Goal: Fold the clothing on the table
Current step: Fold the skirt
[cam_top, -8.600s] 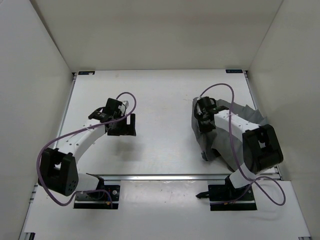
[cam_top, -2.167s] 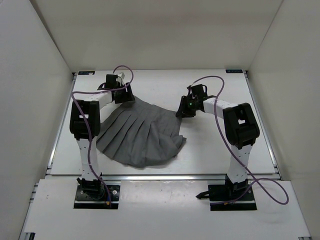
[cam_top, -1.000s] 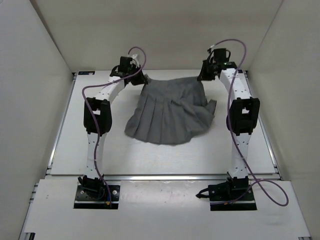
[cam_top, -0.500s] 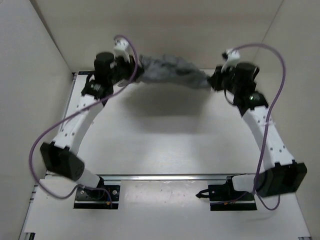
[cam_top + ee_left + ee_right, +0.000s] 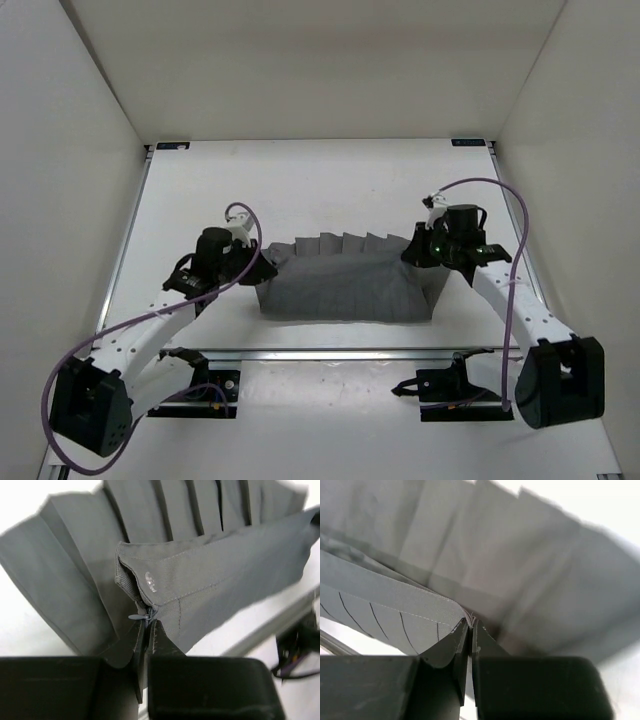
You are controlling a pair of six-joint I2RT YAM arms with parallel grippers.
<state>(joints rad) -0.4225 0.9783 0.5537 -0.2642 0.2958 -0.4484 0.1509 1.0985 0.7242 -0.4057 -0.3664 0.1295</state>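
Whereas half a second back the pleated skirt [image 5: 345, 280] hung bunched in the air, stretched between the two arms over the far end of the table [image 5: 330, 190], it has now been swung down and towards the arm bases. It lies across the near part of the tabletop, just short of the metal rail [image 5: 350, 352]. It sits between the two grippers as a wide, shallow band, with a row of pleat ends showing along its far edge and a smoother layer over the near side. The left gripper [image 5: 258, 268] is pinched shut on the left end of the waistband [image 5: 225, 575], right at the zip pull [image 5: 139, 616] and just below the button [image 5: 150, 580]. The right gripper [image 5: 415, 255] is likewise clamped on the fabric edge at the other end, its jaws pressed together with cloth between them. From the wrist views the waistband stands over pleated cloth beneath it, so the garment looks doubled over on itself (how neatly the hidden lower layer lies cannot be told). That would mean the first fold is as good as laid. What seems to remain is to let the band settle, release both corners without dragging the top layer askew, and then probably fold once more across the width. The near rail is close, so a further pull that way could drag the edge off the tabletop.
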